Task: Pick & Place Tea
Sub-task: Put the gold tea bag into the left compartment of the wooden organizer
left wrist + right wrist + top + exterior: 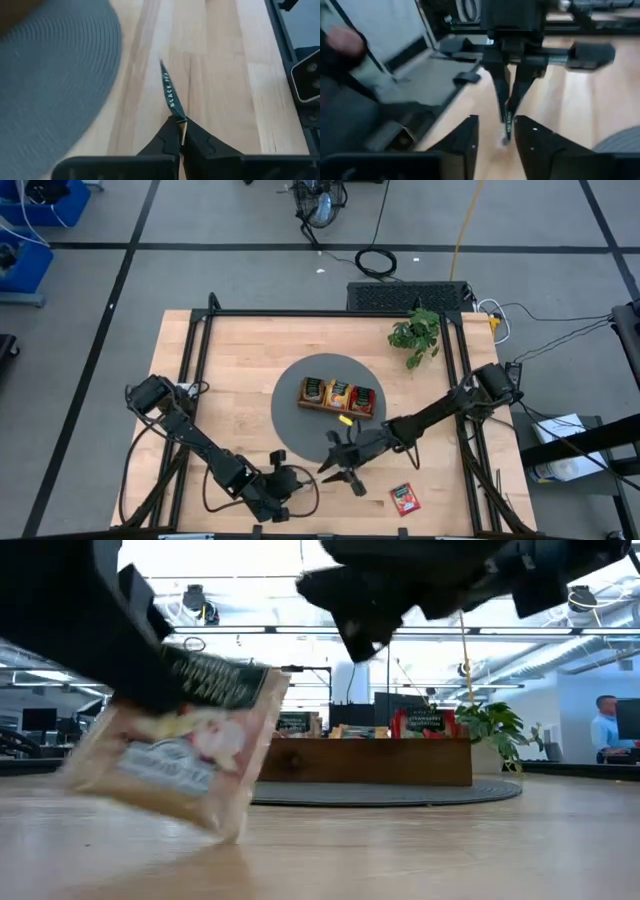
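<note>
— Now, what is held, and where?
— A cream tea sachet is pinched by the left gripper near the table's front edge; the right gripper is spread, empty.
— Next?
— It should be carried to the tray.

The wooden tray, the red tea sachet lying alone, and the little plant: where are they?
wooden tray [338,395]: high view, on its middle compartment.
red tea sachet [405,498]: high view, centre of the packet on the bare table.
plant [417,332]: high view, on its leaves.
</note>
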